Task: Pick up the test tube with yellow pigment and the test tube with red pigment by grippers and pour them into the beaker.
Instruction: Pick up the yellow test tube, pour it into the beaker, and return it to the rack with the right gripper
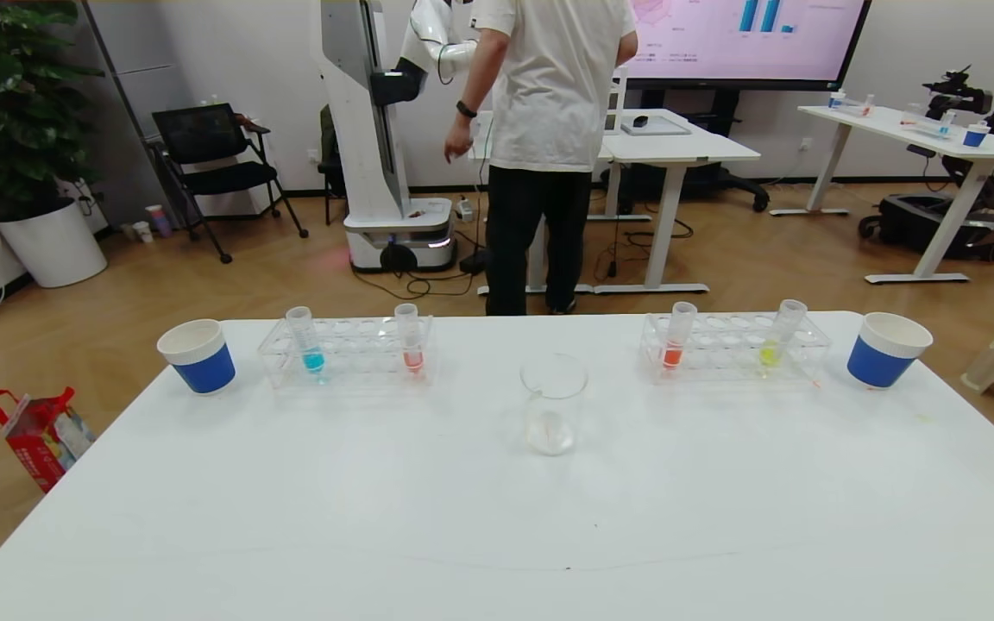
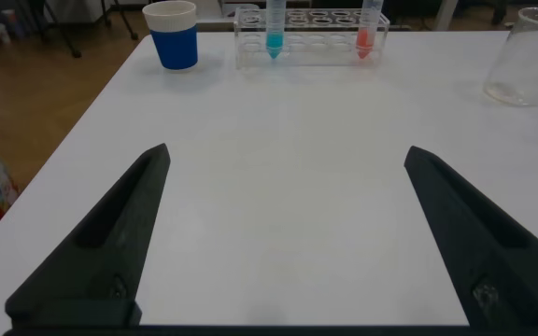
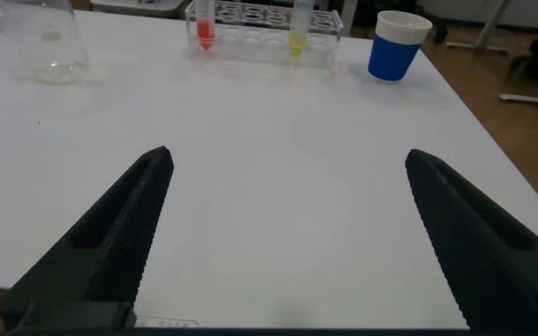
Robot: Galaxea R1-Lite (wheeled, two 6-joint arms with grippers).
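Head view: the beaker [image 1: 553, 404] stands at frame centre on the white tabletop [image 1: 497, 517]. Right of it a clear rack [image 1: 734, 347] holds the test tube with yellow pigment [image 1: 780, 335] beside an orange tube [image 1: 678, 337]. The test tube with red pigment [image 1: 410, 338] stands left of centre, near a blue tube [image 1: 306, 340]; grabbing the orange one is the likely mistake.

Left wrist view: the left tool [image 2: 288, 243] is spread, empty, low in frame.

Right wrist view: the right tool [image 3: 288, 238] is likewise spread and empty.
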